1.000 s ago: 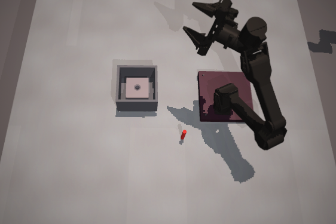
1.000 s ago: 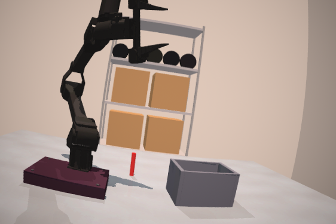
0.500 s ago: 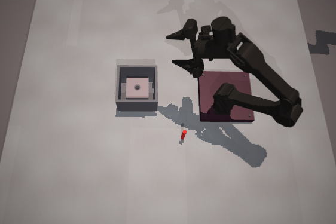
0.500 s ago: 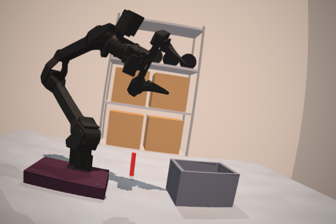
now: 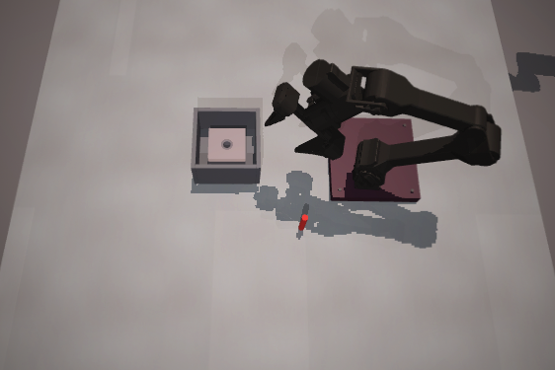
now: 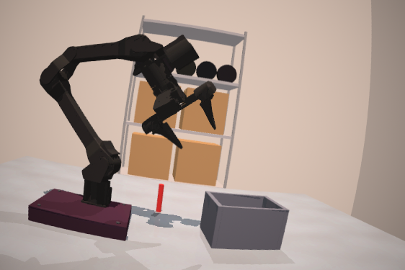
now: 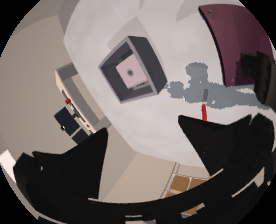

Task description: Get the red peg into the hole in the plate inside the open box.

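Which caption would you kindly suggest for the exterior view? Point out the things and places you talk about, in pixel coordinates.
Open gripper (image 6: 198, 138) poised above the table (image 6: 324, 232), with the red peg (image 6: 160, 198) standing upright between the arm's base (image 6: 77, 227) and the grey box (image 6: 248, 227).

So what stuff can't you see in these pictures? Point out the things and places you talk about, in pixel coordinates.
- How deep the hole (image 5: 226, 144) (image 7: 130, 73) goes: too small and dark in the top and wrist views.
- The plate (image 5: 215, 150) (image 7: 123, 67) in the exterior view: hidden by the box's walls (image 6: 248, 227).
- The red peg's (image 7: 204, 112) lower or upper end in the wrist view: partly behind a black finger (image 7: 204, 137), perhaps.
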Available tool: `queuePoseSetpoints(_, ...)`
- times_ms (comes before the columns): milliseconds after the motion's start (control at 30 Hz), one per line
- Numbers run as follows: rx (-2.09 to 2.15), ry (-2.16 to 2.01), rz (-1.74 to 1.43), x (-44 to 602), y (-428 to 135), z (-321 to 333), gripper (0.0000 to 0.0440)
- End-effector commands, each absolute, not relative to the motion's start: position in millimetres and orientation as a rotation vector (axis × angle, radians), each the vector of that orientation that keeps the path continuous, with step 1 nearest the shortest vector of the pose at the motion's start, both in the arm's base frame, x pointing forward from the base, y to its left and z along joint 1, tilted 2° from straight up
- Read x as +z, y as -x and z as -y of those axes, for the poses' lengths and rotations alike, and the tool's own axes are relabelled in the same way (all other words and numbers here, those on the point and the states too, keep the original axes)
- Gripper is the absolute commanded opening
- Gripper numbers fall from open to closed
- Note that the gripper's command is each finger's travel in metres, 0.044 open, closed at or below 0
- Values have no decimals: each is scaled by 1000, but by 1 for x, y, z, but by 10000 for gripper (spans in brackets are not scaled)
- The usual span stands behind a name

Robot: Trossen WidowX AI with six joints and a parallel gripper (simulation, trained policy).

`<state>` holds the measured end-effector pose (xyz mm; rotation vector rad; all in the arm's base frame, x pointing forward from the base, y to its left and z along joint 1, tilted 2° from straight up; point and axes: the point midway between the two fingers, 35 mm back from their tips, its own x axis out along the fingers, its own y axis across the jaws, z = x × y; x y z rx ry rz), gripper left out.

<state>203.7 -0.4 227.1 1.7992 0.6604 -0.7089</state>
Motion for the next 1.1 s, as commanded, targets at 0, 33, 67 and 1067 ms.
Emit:
queuePoseSetpoints(0,-775,-1715,-790,207,-197,-15,440)
queuePoseSetpoints(33,-789,-1692,-821,203,-195,-18,440)
queuePoseSetpoints(67,-803,-1668,-851,198,-194,-22,440)
queuePoseSetpoints(1067,-726,-1008,-1274,85,-165,-115,440)
